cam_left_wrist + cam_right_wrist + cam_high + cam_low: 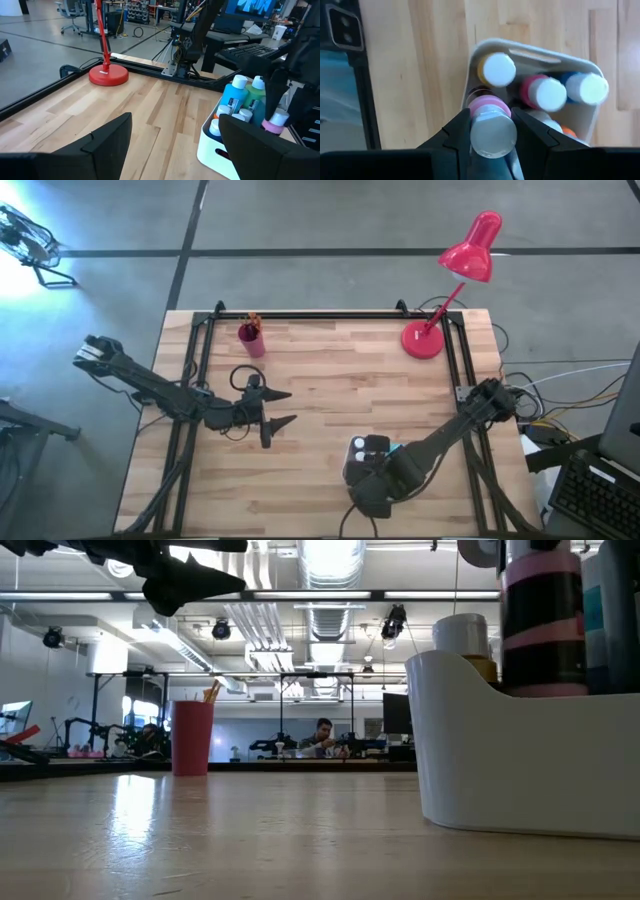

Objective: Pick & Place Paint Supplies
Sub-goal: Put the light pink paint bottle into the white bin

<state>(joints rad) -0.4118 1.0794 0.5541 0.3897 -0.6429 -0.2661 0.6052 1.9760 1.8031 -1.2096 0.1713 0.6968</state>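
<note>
While the right gripper [491, 131] clamps a pink-banded paint bottle [492, 127] over the white caddy [530, 52], other bottles [547, 93] stand inside. Left gripper [277, 408] hovers, jaws open, mid-table.

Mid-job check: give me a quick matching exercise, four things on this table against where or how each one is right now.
Things:
1. red desk lamp
2. red cup of brushes
3. left tool
4. right tool

States:
A. open, above bare table, holding nothing
B. closed on a pink-labelled white-capped bottle over the white caddy
C. far right corner of the table
D. near the far edge, left of centre

Pairs: 1-C, 2-D, 3-A, 4-B
</note>
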